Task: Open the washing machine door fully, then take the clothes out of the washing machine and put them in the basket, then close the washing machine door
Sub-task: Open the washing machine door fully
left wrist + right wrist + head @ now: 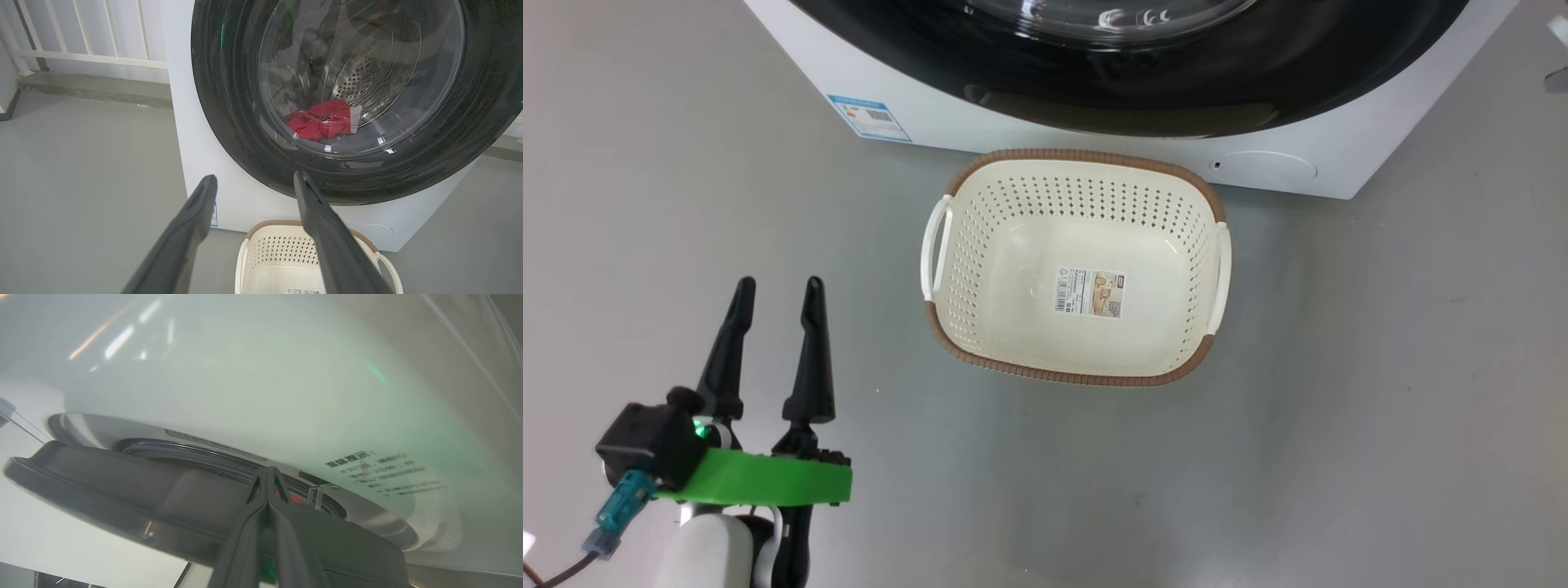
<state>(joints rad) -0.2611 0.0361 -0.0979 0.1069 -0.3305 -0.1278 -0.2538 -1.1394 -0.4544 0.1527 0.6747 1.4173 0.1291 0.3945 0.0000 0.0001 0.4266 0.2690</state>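
By the glossy black round door (122, 490), right end effector (267, 473) is pressed together; left end effector (778, 284) hangs spread nr cream perforated basket (1086, 153). Door-opening step, I'd say: red clothes (320, 120) sit in drum (367, 77), so next swing door wide.

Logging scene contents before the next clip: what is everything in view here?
washing machine: one, white, behind the basket
door: one, glossy black, clear window, on the machine's front
clothes: one heap, red and white, inside the drum
basket: one, cream, brown rim, on the grey floor
railing: one, white, beside the machine
left gripper: one, dark, open, left of the basket
right gripper: one, dark, shut, at the door's edge
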